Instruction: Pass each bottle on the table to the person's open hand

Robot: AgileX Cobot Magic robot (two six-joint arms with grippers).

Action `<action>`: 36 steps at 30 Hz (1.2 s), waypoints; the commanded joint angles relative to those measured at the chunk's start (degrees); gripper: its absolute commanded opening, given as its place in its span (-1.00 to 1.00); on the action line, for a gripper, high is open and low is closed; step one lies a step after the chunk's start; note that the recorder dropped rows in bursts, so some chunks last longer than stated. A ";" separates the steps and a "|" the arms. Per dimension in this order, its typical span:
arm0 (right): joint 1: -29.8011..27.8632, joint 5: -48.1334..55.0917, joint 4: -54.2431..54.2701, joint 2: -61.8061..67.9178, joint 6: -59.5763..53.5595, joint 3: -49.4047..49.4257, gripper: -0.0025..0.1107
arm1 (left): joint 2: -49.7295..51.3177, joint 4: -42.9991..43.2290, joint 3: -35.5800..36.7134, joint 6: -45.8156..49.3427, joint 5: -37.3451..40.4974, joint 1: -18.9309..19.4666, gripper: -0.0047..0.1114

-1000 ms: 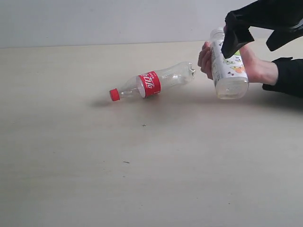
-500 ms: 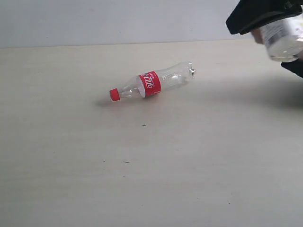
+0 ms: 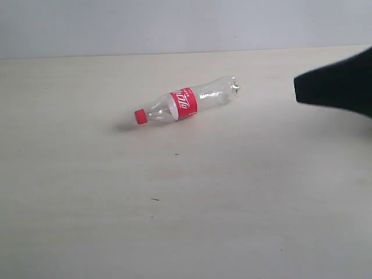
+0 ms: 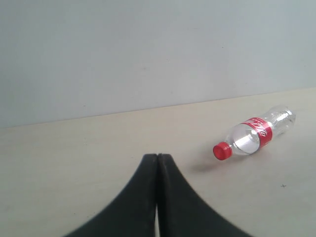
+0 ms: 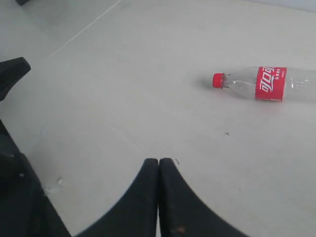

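One bottle (image 3: 186, 103) lies on its side on the beige table (image 3: 174, 203). It is clear, with a red label and a red cap that points left in the exterior view. It also shows in the left wrist view (image 4: 254, 136) and the right wrist view (image 5: 269, 83), well ahead of each gripper. My left gripper (image 4: 158, 156) is shut and empty above bare table. My right gripper (image 5: 159, 160) is shut and empty too. In the exterior view it enters as a black blurred shape (image 3: 297, 88) from the right edge, clear of the bottle. The person's open hand is out of view.
A pale wall runs behind the table's far edge (image 3: 174, 55). Black parts of the robot (image 5: 15, 197) stand at one side of the right wrist view. A few tiny dark specks (image 3: 176, 154) mark the tabletop.
The person's hand has left to the right with the white-labelled bottle. My right gripper has let go of that bottle, shut, and risen at the right edge. The red-labelled bottle has not moved.
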 commanded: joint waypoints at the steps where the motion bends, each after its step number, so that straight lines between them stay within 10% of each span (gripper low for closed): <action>1: -0.05 -9.24 5.99 -7.57 -8.45 10.96 -0.96 | -0.29 0.10 0.19 -0.44 -0.22 0.16 -0.92; 36: -0.05 -12.93 17.67 -26.62 -21.36 23.85 -0.96 | -0.29 0.10 0.19 -0.44 -0.22 0.16 -0.92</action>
